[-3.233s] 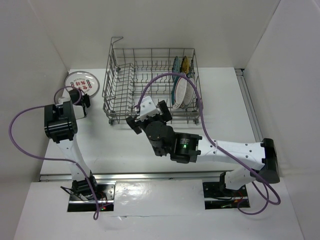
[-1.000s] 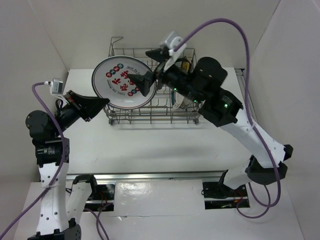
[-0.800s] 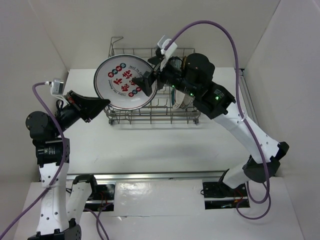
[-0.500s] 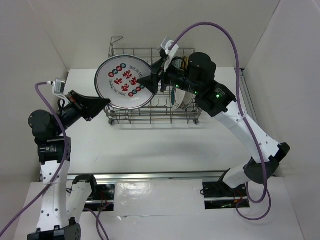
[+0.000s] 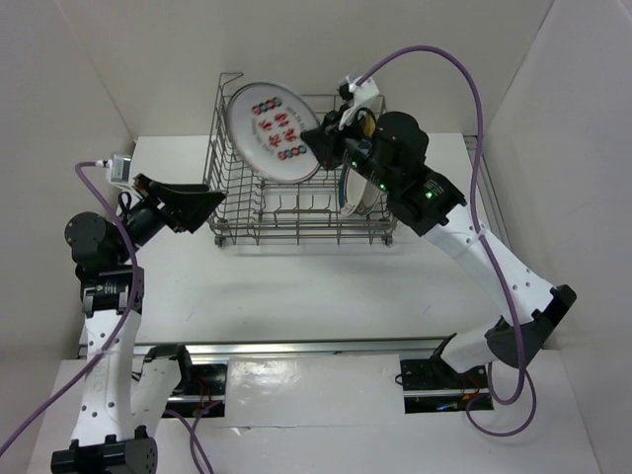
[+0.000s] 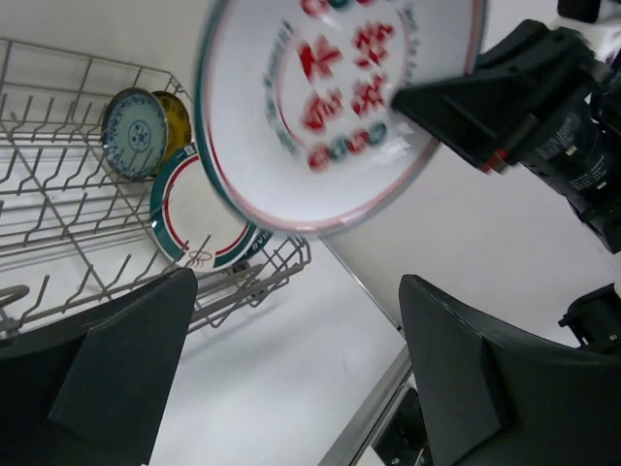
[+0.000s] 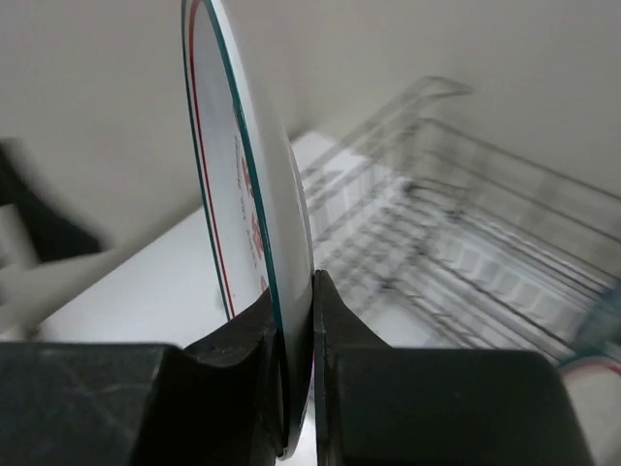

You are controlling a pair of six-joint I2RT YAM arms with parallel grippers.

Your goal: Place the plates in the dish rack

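As your right gripper (image 5: 324, 140) jaws clenched the glossy round plate (image 5: 274, 131) over the wire dish rack (image 5: 296, 209), left gripper (image 5: 202, 204) jaws gaped.

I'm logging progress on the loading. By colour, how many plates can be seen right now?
Yellow plate: 1
Blue patterned plate: 1
White plate with teal rim: 1
White plate with red marks, in the right gripper: 1
Total: 4 told apart; another may be hidden behind them.
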